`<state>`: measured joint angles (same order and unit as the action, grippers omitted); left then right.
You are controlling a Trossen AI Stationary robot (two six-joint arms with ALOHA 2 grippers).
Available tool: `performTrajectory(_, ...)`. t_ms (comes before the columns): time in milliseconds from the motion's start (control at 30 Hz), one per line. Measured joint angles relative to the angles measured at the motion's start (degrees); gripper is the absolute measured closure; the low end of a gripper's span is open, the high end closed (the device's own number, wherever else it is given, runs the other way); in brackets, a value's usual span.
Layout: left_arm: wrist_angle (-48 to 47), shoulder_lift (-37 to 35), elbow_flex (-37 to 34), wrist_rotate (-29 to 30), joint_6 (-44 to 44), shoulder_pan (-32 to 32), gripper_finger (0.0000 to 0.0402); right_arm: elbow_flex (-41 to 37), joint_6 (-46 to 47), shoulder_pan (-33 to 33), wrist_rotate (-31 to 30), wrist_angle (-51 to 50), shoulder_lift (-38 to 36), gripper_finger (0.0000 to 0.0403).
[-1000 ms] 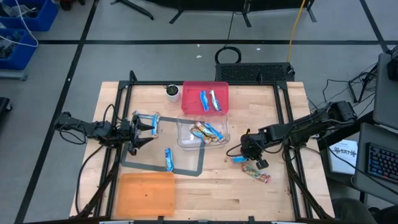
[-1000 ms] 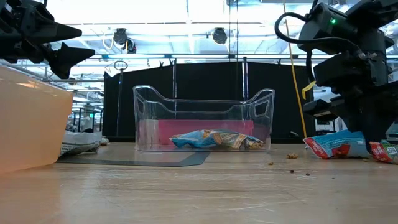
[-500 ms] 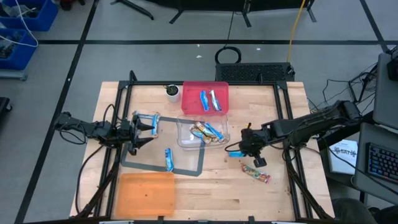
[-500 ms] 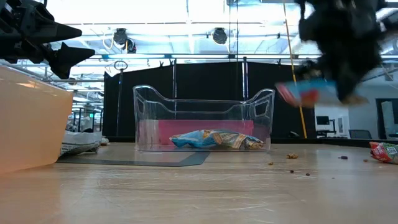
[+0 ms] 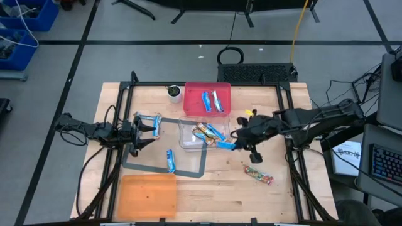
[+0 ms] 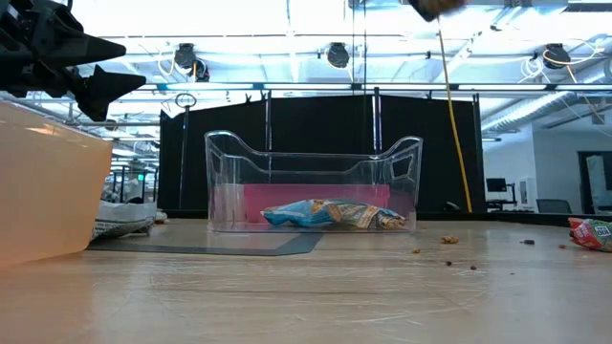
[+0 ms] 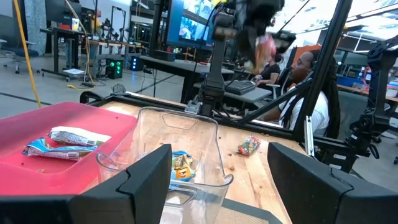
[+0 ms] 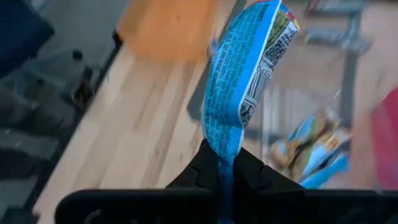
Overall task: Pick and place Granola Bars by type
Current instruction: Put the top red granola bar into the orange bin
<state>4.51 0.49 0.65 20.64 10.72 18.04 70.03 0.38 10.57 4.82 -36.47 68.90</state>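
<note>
Right gripper (image 5: 233,143) pinching a shiny blue foil-wrapped granola bar (image 8: 244,81) by one end beside the clear plastic bin (image 5: 186,134) (left gripper (image 5: 149,132) spread, waiting): release only once centred over its matching container

Right gripper (image 5: 235,142) holds blue bar (image 5: 227,145) beside clear bin (image 5: 186,142).

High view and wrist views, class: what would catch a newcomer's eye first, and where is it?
The right gripper is shut on a shiny blue foil-wrapped granola bar, held above the right end of the clear plastic bin at mid-table. Behind that bin, a red tray holds two more blue bars. The left gripper hangs open over the table's left side.
</note>
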Motion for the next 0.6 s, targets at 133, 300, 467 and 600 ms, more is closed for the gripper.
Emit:
performTrajectory(133,-0.01,0.00,0.00,0.01,0.02,-0.01,0.0133,2.82,0.05,-0.04,-2.46,4.59,-0.02,0.0398)
performTrajectory(300,0.01,-0.02,0.00,0.01,0.01,-0.01,0.0133,3.40,0.68,-0.11,-5.01,13.63,-0.02,0.0398)
performTrajectory(467,-0.01,-0.02,0.01,0.01,0.02,-0.02,0.0133,3.43,2.09,-0.45,-6.57,21.74,0.00,0.0399)
performTrajectory(600,0.00,-0.01,-0.01,0.01,0.01,-0.02,0.0133,3.43,3.53,-1.39,-6.73,28.34,0.84,0.0399)
